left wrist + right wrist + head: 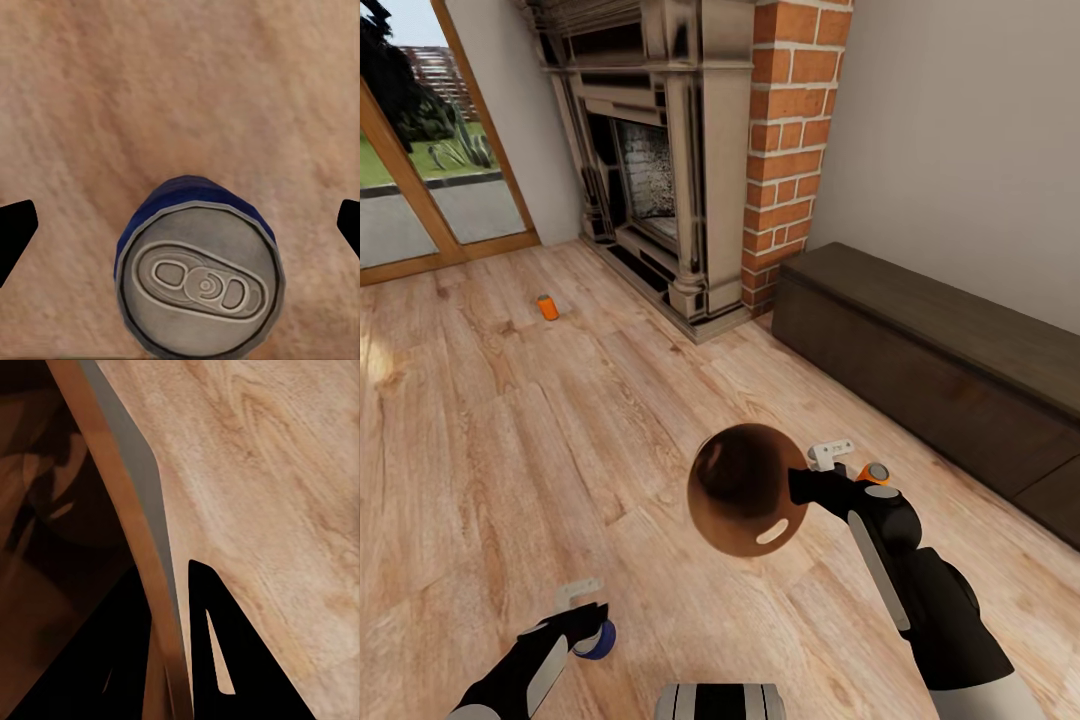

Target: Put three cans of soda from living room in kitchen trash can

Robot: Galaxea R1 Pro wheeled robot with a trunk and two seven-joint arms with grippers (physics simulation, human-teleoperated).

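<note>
The blue can of soda (199, 281) stands upright on the light wood floor, and I look down on its grey top. My left gripper (180, 229) hangs open over it, its fingers (15, 232) wide apart on either side. In the head view the blue can (600, 641) sits just under my left gripper (582, 612). My right gripper (812, 485) is shut on the rim of the tash can (745, 495), held above the floor with its tan-brown inside facing me. The rim (112, 472) passes between the fingers (217, 645). One orange can (547, 307) stands far off near the fireplace; another (876, 472) peeks out behind my right wrist.
The ornate dark fireplace (650, 160) and red brick chimney (790, 140) stand ahead. A long dark low bench (930, 360) runs along the right wall. Glass doors (420, 170) with wood frames are at the far left. Open wood floor lies between.
</note>
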